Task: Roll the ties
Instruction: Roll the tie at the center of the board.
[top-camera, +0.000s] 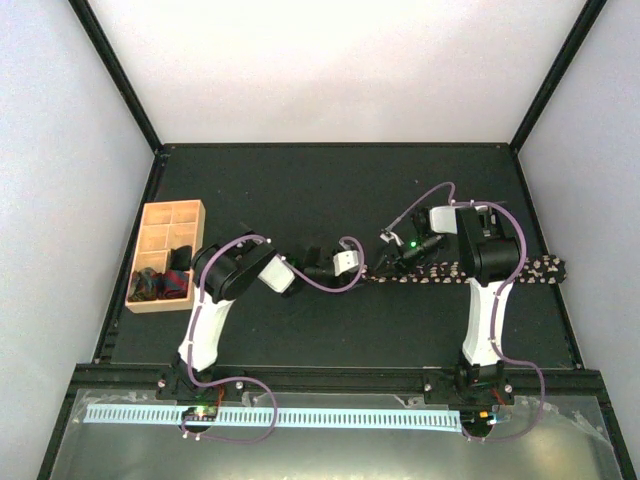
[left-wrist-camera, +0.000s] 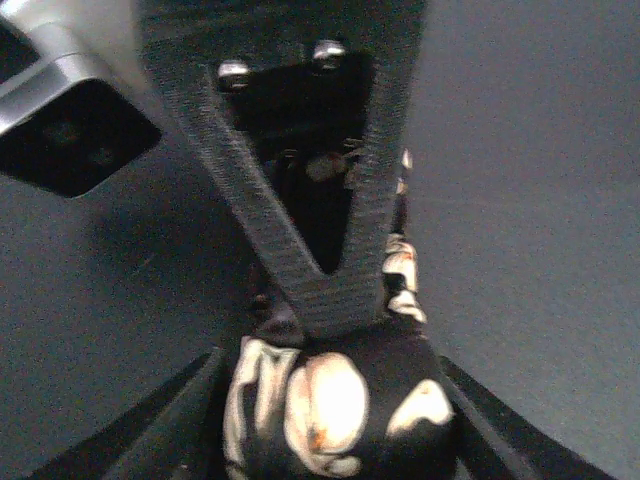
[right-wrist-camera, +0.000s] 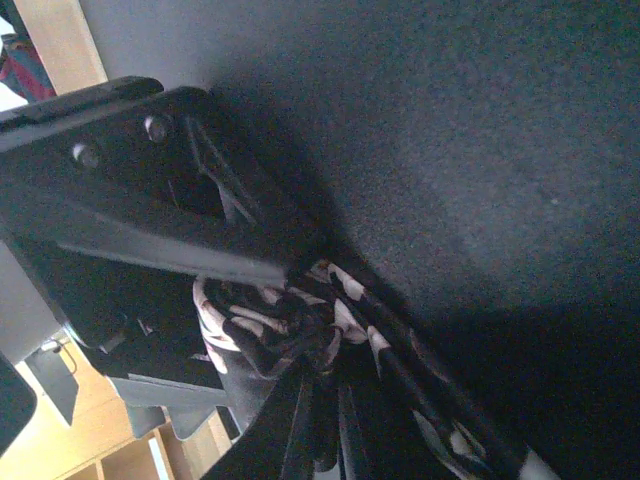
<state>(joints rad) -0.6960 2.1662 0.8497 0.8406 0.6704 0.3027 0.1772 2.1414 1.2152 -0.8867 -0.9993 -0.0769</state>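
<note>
The tie (top-camera: 520, 268), dark with pale speckles, lies flat across the right half of the black mat; its left end is bunched into a small roll. My left gripper (top-camera: 367, 268) is shut on that rolled end, which fills the space between its jaws in the left wrist view (left-wrist-camera: 340, 400). My right gripper (top-camera: 388, 260) meets it from the right. In the right wrist view its jaws are closed on the bunched fabric (right-wrist-camera: 290, 335), right against the left gripper's black body (right-wrist-camera: 150, 190). The right gripper's finger (left-wrist-camera: 320, 260) shows just above the roll.
A tan wooden compartment tray (top-camera: 160, 222) stands at the left edge of the mat, with rolled dark and red ties in its near compartments. Purple cables (top-camera: 330, 285) loop off both wrists. A black frame rail (top-camera: 340, 378) runs along the near edge.
</note>
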